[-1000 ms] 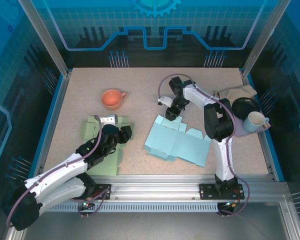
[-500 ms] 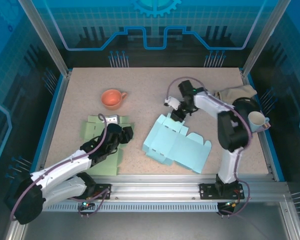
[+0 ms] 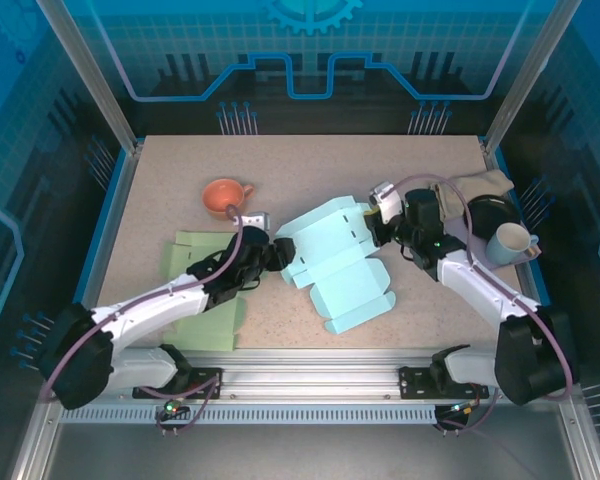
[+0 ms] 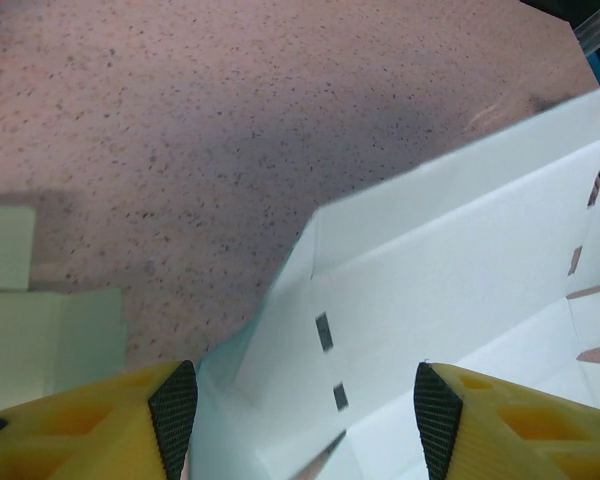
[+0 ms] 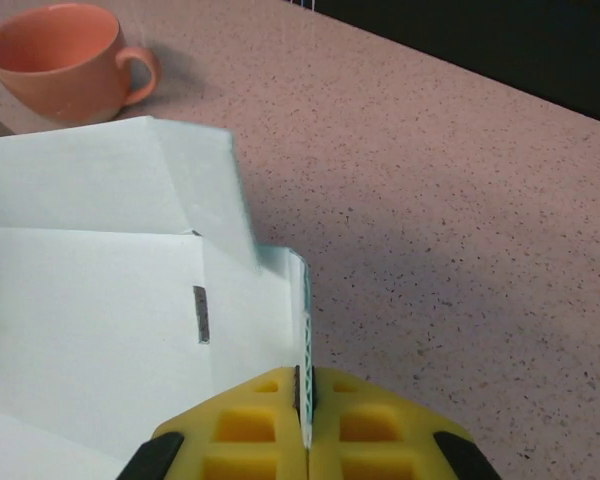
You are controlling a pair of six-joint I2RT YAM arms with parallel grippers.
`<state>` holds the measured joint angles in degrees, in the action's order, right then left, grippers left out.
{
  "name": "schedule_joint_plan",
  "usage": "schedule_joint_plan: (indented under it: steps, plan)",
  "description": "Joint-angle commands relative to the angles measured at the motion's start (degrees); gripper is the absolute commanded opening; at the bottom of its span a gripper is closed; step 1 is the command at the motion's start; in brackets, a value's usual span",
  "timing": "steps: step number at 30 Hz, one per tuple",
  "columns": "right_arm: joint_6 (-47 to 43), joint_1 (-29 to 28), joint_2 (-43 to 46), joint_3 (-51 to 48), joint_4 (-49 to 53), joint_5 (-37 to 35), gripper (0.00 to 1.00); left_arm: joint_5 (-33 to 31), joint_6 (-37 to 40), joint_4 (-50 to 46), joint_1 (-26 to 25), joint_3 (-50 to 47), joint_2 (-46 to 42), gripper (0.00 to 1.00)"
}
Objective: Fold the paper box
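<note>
Bright, even overhead light; soft shadows on the desk [image 3: 310, 170]. Wrist views blur at their near edges.

Change over the last second: the pale blue die-cut paper box blank [image 3: 337, 268] now lies nearer the centre of the speckled table [image 3: 180, 170], turned, with its far panels lifted. The right gripper [image 3: 378, 234], earlier open, is clamped on the blank's right flap edge. The left gripper [image 3: 280, 252] is off the pale green cardboard sheet [image 3: 192, 258] and, jaws apart, straddles the blank's left corner.
</note>
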<state>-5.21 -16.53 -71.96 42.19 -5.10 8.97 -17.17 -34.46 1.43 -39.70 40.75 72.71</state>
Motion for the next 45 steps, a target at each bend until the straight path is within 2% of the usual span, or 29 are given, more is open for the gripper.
schedule_joint_plan:
  steps: [1,5,15,24,29,34,36,39,42,43,45]
  plan:
    - [2.5,0.2,0.8,-0.2,-7.5,-0.8,0.00,-0.4,4.5,2.8,-0.1,2.3,3.2,0.62]
    - [2.5,0.4,0.9,-1.2,-9.3,0.1,0.00,-3.6,4.4,2.1,-0.2,2.3,5.4,0.62]
    - [2.5,0.5,1.0,-1.7,-9.5,-0.9,0.00,-3.0,1.8,4.3,-0.2,-1.8,6.7,0.60]
    - [2.8,1.2,1.2,-2.0,-9.7,-1.8,0.00,-5.0,0.6,3.5,-0.2,-6.2,0.7,0.61]
    - [2.9,1.2,1.7,-2.2,-9.8,-1.9,0.00,-2.8,-0.3,5.3,-0.2,-7.2,-1.0,0.62]
    - [3.4,1.2,2.0,-2.4,-10.0,-0.9,0.00,0.0,-0.5,9.8,-0.1,-6.8,2.8,0.59]
    - [3.5,1.2,2.1,-2.4,-9.9,-0.7,0.00,-1.0,0.0,10.2,-0.1,-6.1,4.9,0.54]
    - [3.3,1.4,2.5,-2.2,-9.5,0.5,0.00,-4.3,2.5,11.1,-0.2,-4.9,7.1,0.33]
    - [3.5,1.5,3.1,-2.2,-9.5,1.9,0.00,-8.7,6.6,10.8,-0.2,-3.0,8.1,0.07]
    - [3.5,1.7,3.2,-2.1,-9.5,2.2,0.05,-9.4,8.4,10.9,-0.2,-2.4,7.9,0.00]
    - [3.4,1.6,3.7,-1.6,-8.8,1.7,0.19,-9.6,12.0,10.8,-0.1,-1.4,7.3,0.00]
